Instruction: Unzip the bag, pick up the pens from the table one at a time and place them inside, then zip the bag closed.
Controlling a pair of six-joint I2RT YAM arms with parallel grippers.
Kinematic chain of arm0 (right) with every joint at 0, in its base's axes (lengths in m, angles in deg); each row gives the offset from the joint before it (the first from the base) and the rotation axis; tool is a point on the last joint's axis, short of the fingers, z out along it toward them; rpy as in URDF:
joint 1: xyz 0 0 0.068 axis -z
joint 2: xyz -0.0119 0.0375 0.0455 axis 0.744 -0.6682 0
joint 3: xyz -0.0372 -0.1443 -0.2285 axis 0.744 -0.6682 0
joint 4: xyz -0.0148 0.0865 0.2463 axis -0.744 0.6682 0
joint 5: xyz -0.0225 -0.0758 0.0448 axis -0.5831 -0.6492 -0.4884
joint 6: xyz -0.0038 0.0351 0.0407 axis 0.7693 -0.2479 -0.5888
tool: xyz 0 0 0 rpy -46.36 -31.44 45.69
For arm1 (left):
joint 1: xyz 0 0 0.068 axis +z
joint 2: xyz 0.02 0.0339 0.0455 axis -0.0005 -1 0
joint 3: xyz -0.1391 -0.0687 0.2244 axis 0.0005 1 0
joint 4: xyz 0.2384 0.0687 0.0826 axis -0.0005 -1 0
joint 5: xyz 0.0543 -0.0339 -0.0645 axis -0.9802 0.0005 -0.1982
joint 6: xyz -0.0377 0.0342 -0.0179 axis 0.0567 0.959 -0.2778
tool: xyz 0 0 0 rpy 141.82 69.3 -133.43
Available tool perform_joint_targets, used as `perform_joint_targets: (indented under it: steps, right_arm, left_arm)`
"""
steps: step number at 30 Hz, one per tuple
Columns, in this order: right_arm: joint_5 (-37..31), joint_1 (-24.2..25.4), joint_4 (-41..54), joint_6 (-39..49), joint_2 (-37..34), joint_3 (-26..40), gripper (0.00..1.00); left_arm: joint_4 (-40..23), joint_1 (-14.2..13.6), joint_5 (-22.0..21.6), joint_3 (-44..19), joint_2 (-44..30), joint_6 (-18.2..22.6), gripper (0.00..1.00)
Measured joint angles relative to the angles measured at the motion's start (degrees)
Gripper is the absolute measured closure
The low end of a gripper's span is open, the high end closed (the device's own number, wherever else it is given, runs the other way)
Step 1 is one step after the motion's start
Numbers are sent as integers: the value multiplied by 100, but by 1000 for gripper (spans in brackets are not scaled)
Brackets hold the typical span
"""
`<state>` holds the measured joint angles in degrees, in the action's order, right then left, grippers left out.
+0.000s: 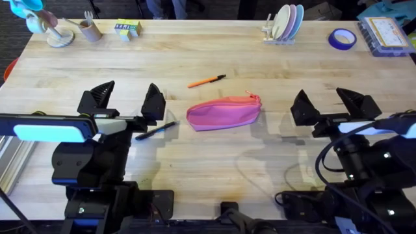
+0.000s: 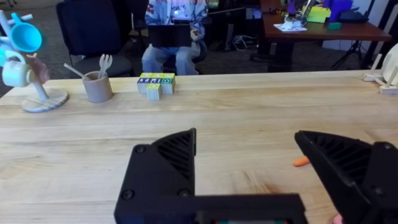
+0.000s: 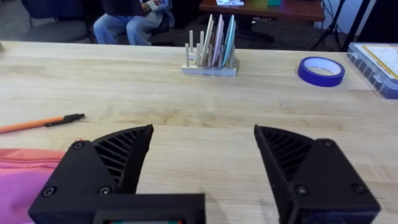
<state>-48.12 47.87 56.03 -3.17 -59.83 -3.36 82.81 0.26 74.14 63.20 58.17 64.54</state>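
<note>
Near the spread-fingered left gripper (image 1: 127, 99), the dark pen (image 1: 156, 130) lies beside the pink bag (image 1: 224, 113); the orange pen (image 1: 207, 80) lies beyond. The right gripper (image 1: 334, 104) gapes, empty.

The pink bag (image 1: 224, 112) lies mid-table (image 1: 214, 169), zipped; the orange pen (image 1: 206, 81) at its 11 o'clock, the dark pen (image 1: 156, 130) at 8 o'clock. 2 grippers (image 1: 127, 99) (image 1: 328, 103) gape wide at 9 and 3 o'clock.

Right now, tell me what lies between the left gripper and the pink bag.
In the overhead view, the dark pen lies on the table between the open left gripper and the bag.
</note>
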Motion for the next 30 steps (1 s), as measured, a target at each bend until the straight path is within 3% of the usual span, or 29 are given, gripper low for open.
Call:
perform_joint_targets:
  steps: [18,23,30]
  right_arm:
    - [112,0,28,0,-2,12,4]
    - [208,0,952,18,-104,668,5]
    - [205,0,1961,62,-962,2097,4]
  left_arm:
    - [-4,0,2,0,0,0,8]
    - [-793,0,46,-257,-6,1,8]
    - [-1679,0,46,-1473,-437,9,8]
